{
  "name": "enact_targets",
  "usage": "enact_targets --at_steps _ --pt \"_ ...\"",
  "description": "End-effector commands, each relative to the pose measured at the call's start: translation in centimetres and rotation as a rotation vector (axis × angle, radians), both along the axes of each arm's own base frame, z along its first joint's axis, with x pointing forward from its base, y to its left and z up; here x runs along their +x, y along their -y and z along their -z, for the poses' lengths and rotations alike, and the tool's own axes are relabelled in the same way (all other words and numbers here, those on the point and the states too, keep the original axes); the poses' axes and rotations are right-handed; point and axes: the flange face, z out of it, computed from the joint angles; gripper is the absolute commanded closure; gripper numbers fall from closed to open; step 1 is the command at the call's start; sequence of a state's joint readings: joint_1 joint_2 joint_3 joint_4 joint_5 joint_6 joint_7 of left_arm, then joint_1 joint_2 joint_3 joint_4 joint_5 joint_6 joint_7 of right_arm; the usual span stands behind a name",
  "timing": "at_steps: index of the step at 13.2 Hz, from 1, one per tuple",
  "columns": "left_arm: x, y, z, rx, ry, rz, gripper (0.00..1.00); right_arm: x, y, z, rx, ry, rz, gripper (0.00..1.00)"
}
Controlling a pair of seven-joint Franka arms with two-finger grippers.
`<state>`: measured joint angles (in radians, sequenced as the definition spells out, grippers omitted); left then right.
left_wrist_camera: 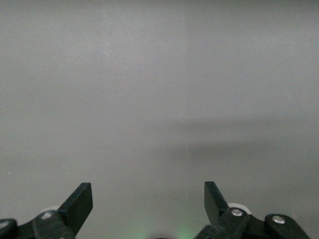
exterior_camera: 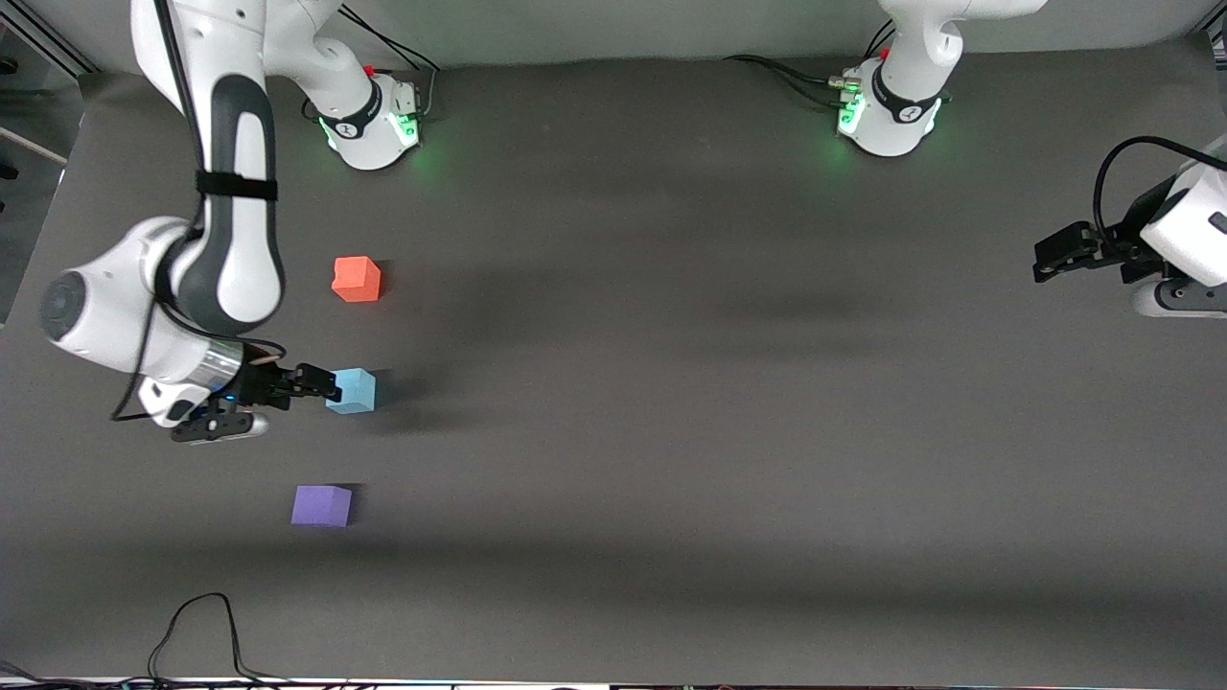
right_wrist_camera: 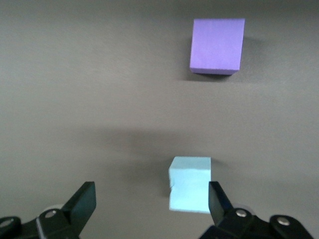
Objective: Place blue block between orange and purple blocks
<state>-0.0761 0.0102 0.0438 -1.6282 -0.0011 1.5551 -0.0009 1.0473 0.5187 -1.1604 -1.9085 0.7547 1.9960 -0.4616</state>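
Blocks: blue block (exterior_camera: 352,390) between orange block (exterior_camera: 357,279) and purple block (exterior_camera: 321,505), unobstructed.

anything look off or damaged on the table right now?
One small thing: in the right wrist view the blue block shows a nick on one edge. Otherwise nothing odd. It sits on the table between the orange block and purple block, the open right hand beside it. The left hand waits open at its end.
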Motion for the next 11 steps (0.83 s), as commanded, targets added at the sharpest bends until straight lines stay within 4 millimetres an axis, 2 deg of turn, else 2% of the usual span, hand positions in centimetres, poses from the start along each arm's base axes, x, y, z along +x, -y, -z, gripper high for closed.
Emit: enact_targets --at_steps 1,3,4,7,9,10,11 --pt "0.1 0.0 -0.4 0.003 0.007 0.016 0.0 1.1 0.2 -6.9 -0.01 -0.078 0.054 0.0" --pt "0.1 -0.1 -0.4 0.003 0.008 0.013 0.0 1.9 0.6 -11.1 -0.011 -0.1 0.052 0.0" --pt "0.1 -0.1 -0.4 0.004 0.011 0.015 0.0 1.4 0.5 -13.0 -0.015 -0.098 0.044 0.0" --pt "0.1 0.0 -0.4 0.004 0.01 0.016 0.0 -0.8 1.7 -17.6 -0.046 -0.067 0.037 0.0" --pt "0.1 0.0 -0.4 0.004 0.011 0.016 0.0 -2.9 3.3 -19.5 -0.042 -0.048 0.032 0.0" --pt "0.1 0.0 -0.4 0.004 0.011 0.016 0.0 -4.0 3.6 -20.7 -0.047 -0.03 0.023 0.0" --pt "0.1 0.0 -0.4 0.004 0.011 0.016 0.0 -4.7 3.0 -21.6 -0.091 -0.015 -0.005 0.0"
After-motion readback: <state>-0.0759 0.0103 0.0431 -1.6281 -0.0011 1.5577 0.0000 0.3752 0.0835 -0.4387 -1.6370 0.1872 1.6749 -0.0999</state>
